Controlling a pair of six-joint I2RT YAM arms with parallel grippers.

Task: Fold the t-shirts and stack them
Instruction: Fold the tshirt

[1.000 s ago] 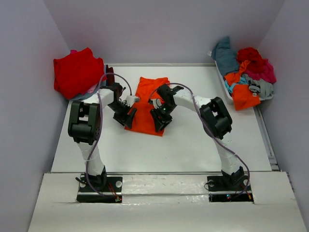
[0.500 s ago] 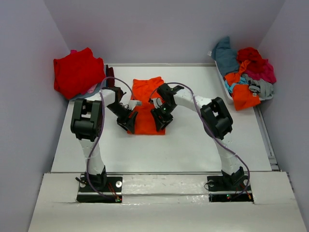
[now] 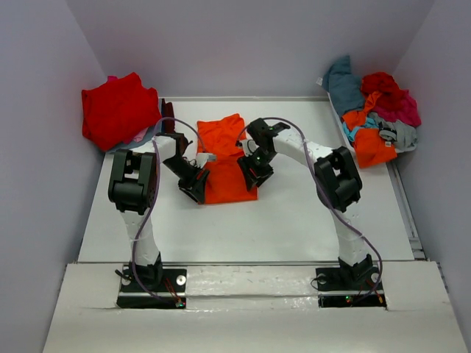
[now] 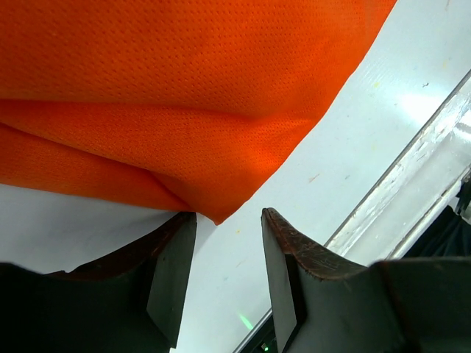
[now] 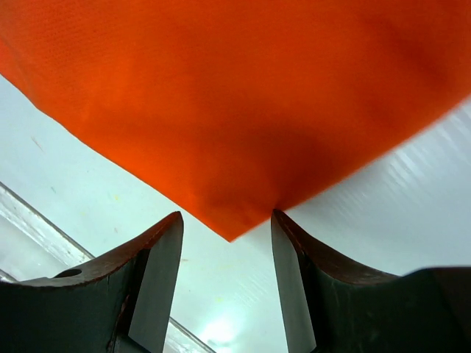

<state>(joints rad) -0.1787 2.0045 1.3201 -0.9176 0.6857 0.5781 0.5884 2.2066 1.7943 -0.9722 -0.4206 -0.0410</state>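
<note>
Orange mesh-knit cloth, a bright short-sleeved t-shirt (image 3: 229, 158), lies mid-fold on the white table (image 3: 294, 220), its far part bunched and its near part flat. Beyond and to the left of this orange shirt sits a stack topped by a red cloth t-shirt (image 3: 118, 110), which I take to be the finished pile. Beyond and to the right of the orange shirt, a loose heap of teal, red, magenta, grey and orange shirts (image 3: 372, 118) spills over a white bin (image 3: 344, 136). So most of the work looks to be left: finish this fold, carry the shirt to the stack, then work through the heap.

The left end effector (image 3: 197, 188) stands at the orange shirt's near left corner, and the right end effector (image 3: 254, 172) at its right edge. Both are released. In each wrist view the 2 fingers stand apart with a cloth corner at their mouth, unpinched.

The arms cover the orange shirt's side edges in the top view, so its sleeves and the number of folds are hidden. Only slivers of other colours show under the red shirt, too few to count the layers. The heap is too tangled to count.
</note>
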